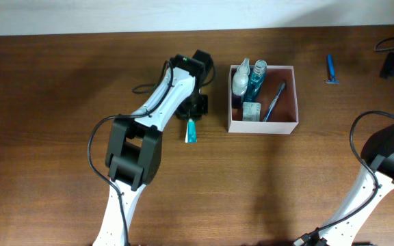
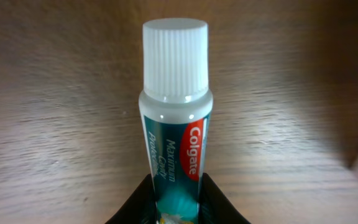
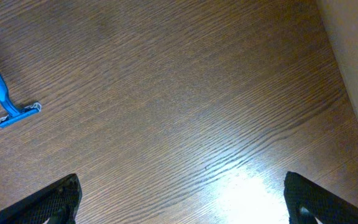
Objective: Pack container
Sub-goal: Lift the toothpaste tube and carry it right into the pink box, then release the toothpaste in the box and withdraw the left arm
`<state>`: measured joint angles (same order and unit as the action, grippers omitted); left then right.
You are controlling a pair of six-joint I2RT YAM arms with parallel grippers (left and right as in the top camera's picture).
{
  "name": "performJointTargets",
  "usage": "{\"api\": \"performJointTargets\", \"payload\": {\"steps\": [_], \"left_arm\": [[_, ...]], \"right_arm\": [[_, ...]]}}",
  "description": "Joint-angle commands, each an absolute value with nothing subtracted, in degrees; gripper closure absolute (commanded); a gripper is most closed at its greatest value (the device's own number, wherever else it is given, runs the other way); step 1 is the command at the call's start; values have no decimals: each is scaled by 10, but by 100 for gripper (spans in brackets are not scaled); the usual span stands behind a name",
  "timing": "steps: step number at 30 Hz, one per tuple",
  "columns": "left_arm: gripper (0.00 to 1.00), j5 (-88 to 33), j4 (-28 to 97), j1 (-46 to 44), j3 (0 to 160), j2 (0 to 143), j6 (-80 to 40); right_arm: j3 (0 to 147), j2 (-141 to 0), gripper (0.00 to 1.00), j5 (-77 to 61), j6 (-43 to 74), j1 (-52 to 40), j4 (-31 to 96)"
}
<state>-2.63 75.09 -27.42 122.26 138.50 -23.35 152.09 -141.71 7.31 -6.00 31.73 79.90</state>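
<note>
The container (image 1: 262,127) sits on the bench (image 1: 60,82) right of centre, and you have it partly packed. A clear bottle (image 1: 240,80), a blue bottle (image 1: 256,80), a thin blue stick-like item (image 1: 274,102) and a small green-and-white packet (image 1: 252,111) lie inside. Two items are outside it.

The toothpaste tube (image 2: 176,124) is just left of the box, and your left jaws are clamped on its lower body, with the white cap pointing away from the wrist. The blue razor (image 1: 330,70) lies on bare wood beyond the box's far right corner. Your right jaws hover near it, spread wide and holding nothing.

By my reading, the tube goes in next, and then only the razor is left.
</note>
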Motion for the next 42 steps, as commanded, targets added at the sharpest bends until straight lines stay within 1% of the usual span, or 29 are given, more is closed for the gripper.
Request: {"api": "performJointTargets", "payload": {"steps": [1, 3, 7, 8, 11, 15, 21, 26, 30, 34, 41, 42], "left_arm": [[78, -1, 773, -276, 1299, 1386, -222], [77, 14, 796, -276, 1372, 1386, -220], [77, 14, 809, -276, 1482, 1386, -200], [77, 13, 812, -276, 1534, 1386, -200], [77, 10, 810, -281, 1625, 1386, -201], [77, 8, 797, -299, 1685, 1386, -201], [77, 5, 748, -352, 1689, 1387, -194], [77, -2, 712, -421, 1689, 1388, -139], [76, 6, 697, -454, 1688, 1391, -112], [76, 13, 689, -470, 1688, 1413, -105], [76, 12, 682, -471, 1688, 1471, -95], [71, 12, 679, -471, 1688, 1478, -89]], "right_arm": [[1529, -1419, 1, 80, -53, 315, 799], [1529, -1419, 1, 80, -53, 315, 799], [1529, -1419, 1, 80, -53, 315, 799], [1529, -1419, 1, 80, -53, 315, 799], [1529, -1419, 1, 80, -53, 315, 799], [1529, -1419, 1, 80, -53, 315, 799], [1529, -1419, 1, 80, -53, 315, 799], [1529, -1419, 1, 80, -53, 315, 799], [1529, -1419, 1, 80, -53, 315, 799], [1529, -1419, 1, 80, -53, 315, 799], [1529, -1419, 1, 80, -53, 315, 799], [1529, -1419, 1, 80, -53, 315, 799]]}}
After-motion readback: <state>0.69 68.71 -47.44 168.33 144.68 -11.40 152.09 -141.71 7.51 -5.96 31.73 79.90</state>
